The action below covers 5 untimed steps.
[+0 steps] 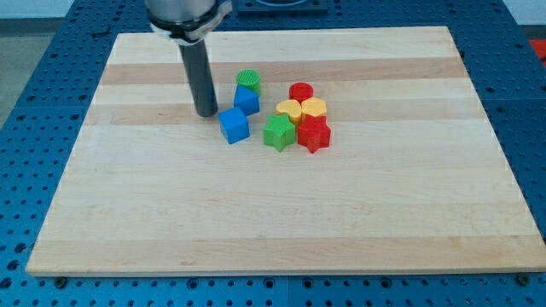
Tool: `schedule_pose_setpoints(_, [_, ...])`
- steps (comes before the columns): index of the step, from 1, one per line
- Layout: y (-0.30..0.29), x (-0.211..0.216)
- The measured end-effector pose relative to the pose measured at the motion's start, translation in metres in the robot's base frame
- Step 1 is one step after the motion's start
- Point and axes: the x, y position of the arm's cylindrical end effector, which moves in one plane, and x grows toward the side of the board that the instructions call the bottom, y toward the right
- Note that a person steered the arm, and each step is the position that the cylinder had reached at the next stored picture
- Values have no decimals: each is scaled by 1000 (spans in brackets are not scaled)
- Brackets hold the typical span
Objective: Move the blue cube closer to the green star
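The blue cube (234, 125) sits on the wooden board, left of the cluster of blocks. The green star (278, 133) lies to its right with a small gap between them. My tip (206, 112) stands just up and left of the blue cube, close to its corner; I cannot tell if it touches. The rod rises from there to the view's top.
A second blue block (246, 100) and a green cylinder (249, 81) sit above the blue cube. A red cylinder (300, 92), two yellow blocks (303, 109) and a red star (314, 134) crowd right of the green star. The wooden board (281, 222) lies on a blue perforated table.
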Motion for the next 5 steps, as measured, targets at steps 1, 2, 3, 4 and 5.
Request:
schedule_pose_setpoints(1, [-26,5])
schedule_pose_setpoints(2, [-31,33])
schedule_pose_setpoints(3, [-30,42])
schedule_pose_setpoints(4, [-11,36])
schedule_pose_setpoints(5, [11,35])
